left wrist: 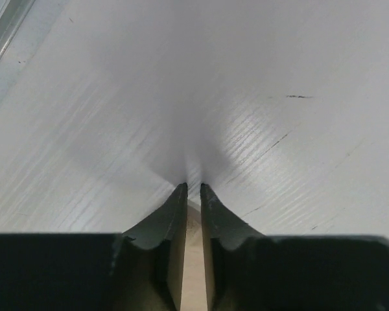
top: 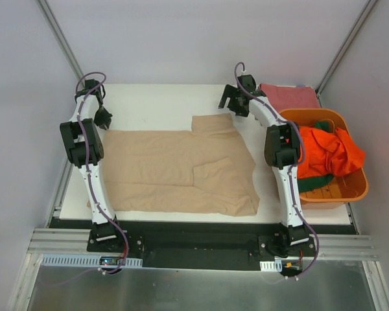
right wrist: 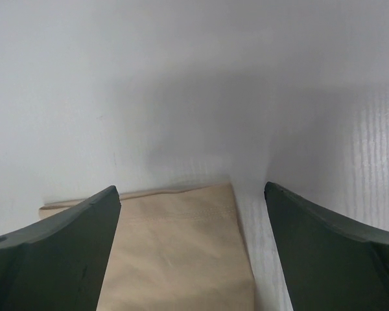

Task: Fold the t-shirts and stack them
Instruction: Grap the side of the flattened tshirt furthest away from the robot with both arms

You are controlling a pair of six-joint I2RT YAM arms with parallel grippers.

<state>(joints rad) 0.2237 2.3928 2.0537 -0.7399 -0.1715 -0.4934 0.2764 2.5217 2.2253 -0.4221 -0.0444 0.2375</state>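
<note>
A beige t-shirt point(top: 181, 170) lies spread flat on the white table point(top: 155, 103). My left gripper point(top: 103, 120) is at the shirt's far left corner. In the left wrist view its fingers point(left wrist: 193, 186) are nearly together with a strip of beige cloth point(left wrist: 193, 259) between them, tips down at the table. My right gripper point(top: 229, 103) is open at the far edge of the shirt's folded sleeve point(top: 214, 123). In the right wrist view the gripper point(right wrist: 191, 188) has its jaws wide apart, either side of the sleeve end point(right wrist: 181, 253). A dusty red shirt point(top: 289, 97) lies folded at the back right.
An orange plastic tub point(top: 342, 189) stands at the right table edge, holding a bright orange shirt point(top: 329, 152) and a dark green one point(top: 311, 183). Grey walls enclose the table on three sides.
</note>
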